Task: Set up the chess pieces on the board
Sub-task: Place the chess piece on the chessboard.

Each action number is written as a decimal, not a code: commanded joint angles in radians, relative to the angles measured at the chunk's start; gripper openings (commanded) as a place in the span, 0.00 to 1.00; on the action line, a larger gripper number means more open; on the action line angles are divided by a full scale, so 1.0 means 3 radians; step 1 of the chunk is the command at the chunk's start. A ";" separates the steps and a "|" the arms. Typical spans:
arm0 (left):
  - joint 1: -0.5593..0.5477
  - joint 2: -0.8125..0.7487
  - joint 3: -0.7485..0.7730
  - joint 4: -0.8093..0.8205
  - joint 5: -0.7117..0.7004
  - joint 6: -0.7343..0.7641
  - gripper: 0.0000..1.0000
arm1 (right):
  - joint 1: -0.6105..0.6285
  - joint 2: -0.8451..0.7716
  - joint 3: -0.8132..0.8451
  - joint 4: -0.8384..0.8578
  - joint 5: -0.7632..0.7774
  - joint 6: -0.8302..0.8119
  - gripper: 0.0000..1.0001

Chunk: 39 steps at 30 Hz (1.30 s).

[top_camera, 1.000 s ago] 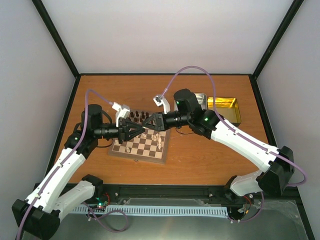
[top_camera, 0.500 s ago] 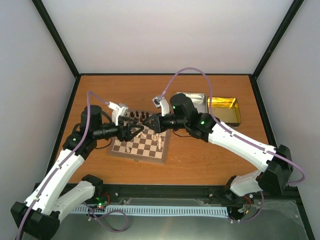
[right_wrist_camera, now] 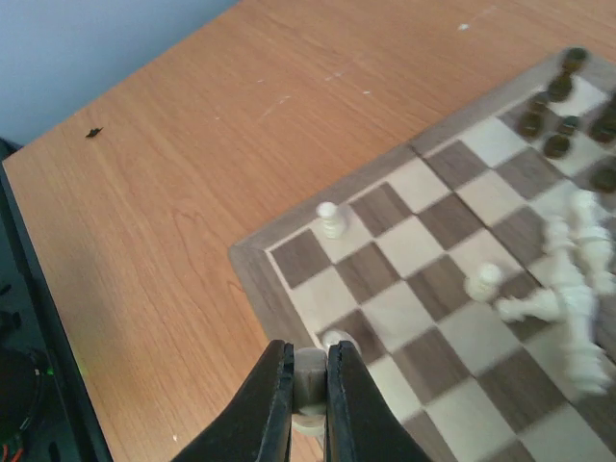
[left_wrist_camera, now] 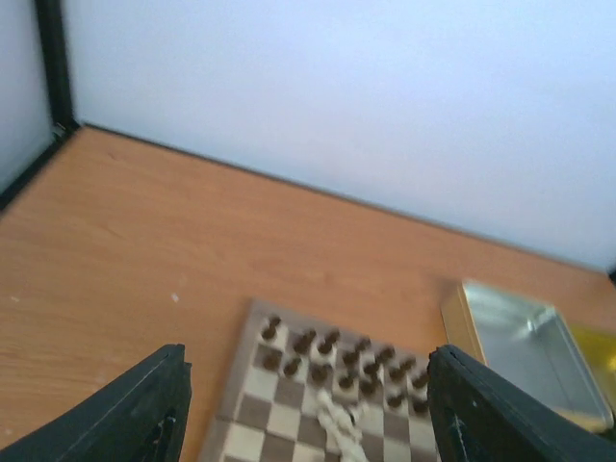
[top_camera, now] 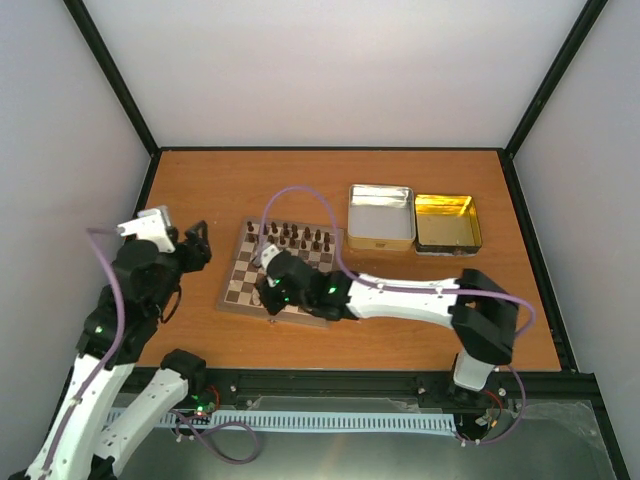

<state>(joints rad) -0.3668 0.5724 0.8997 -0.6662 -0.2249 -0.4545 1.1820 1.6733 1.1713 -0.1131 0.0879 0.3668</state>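
The board (top_camera: pixel 243 287) lies at mid-table. Dark brown chess pieces (top_camera: pixel 296 237) stand in two rows along its far edge, also seen in the left wrist view (left_wrist_camera: pixel 332 351). My right gripper (right_wrist_camera: pixel 310 364) hangs low over the board's near left corner (top_camera: pixel 268 291), shut on a pale cream piece (right_wrist_camera: pixel 310 377). Another pale piece (right_wrist_camera: pixel 337 339) stands just beyond the fingers. Two pale pawns (right_wrist_camera: pixel 332 220) (right_wrist_camera: pixel 481 282) stand upright, and several pale pieces (right_wrist_camera: pixel 570 298) lie toppled in a heap. My left gripper (top_camera: pixel 197 245) is off the board to the left, open and empty (left_wrist_camera: pixel 306 371).
A silver tin (top_camera: pixel 380 216) and a gold tin (top_camera: pixel 447 222) sit side by side at the back right of the orange-brown table. The right arm stretches across the table's front from right to left. Black frame posts and pale walls close in the table.
The left arm has pulled back off the board to the left and opened. The right arm has swung from the board's far side down to its near left corner.
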 commanded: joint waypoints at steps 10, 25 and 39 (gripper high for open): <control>-0.0020 -0.0004 0.0554 -0.0344 -0.0821 -0.0268 0.69 | 0.0258 0.1000 0.0883 0.0182 0.0353 -0.0308 0.03; -0.0020 0.0101 0.0435 -0.0288 -0.0700 -0.0268 0.69 | 0.0258 0.1351 0.0928 0.0150 0.0383 -0.0290 0.05; -0.0020 0.0113 0.0330 -0.0266 -0.0709 -0.0259 0.69 | 0.0255 0.1488 0.1018 0.0061 0.0489 -0.0330 0.10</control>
<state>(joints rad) -0.3668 0.6025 1.0000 -0.7578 -0.4374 -0.5262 1.2526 2.1010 1.4487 -0.0864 0.2039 0.2764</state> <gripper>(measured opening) 0.691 0.089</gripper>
